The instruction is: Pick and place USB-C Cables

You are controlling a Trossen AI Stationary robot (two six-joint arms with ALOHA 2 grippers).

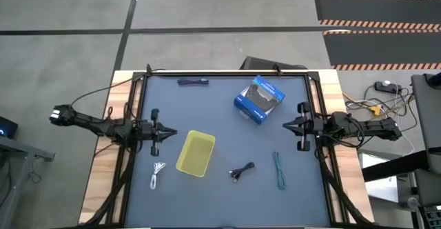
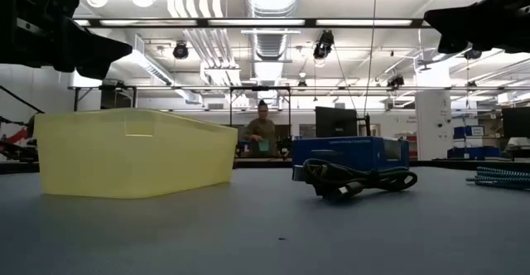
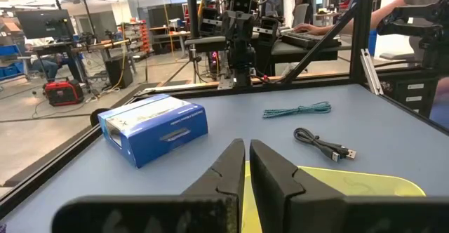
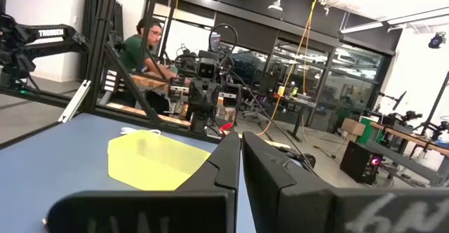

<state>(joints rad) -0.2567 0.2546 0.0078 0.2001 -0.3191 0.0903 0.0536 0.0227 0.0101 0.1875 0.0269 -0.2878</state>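
Four cables lie flat on the dark table mat. The white one [image 1: 158, 174] lies near the front left. The black one [image 1: 242, 171] lies right of the yellow tray [image 1: 196, 153] and shows in the low view [image 2: 356, 180]. The teal-green one [image 1: 279, 170] lies front right. The dark purple one [image 1: 193, 82] lies at the far edge. My left gripper [image 1: 172, 133] is shut and empty, above the mat just left of the tray. My right gripper [image 1: 286, 124] is shut and empty, at the mat's right side.
A blue and black retail box [image 1: 260, 99] stands at the back right of the mat. The tray stands open and holds nothing that shows. A dark frame [image 1: 227, 72] runs round the mat. People sit at benches [image 2: 262, 134] in the room beyond the table.
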